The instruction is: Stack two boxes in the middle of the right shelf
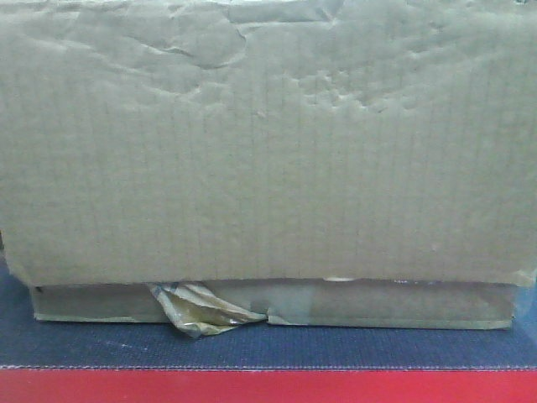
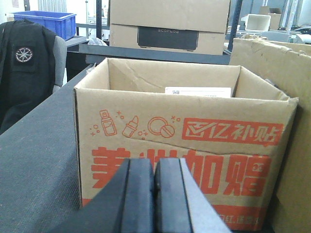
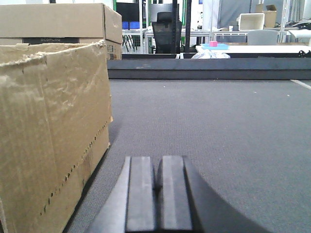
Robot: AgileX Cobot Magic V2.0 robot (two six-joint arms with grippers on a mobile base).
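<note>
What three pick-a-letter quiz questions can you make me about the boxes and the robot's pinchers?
1. In the right wrist view, where is the plain brown box from the right gripper?
A) left of it
B) right of it
C) on top of it

2. What colour is the print on the open-topped box?
A) blue
B) green
C) orange-red

3. How is the left gripper?
A) wide open
B) shut, empty
C) squeezing a box

Answers:
1 A, the box fills the picture's left side.
2 C, orange-red letters and pictures cover its front.
3 B, its fingers meet with nothing between.
</note>
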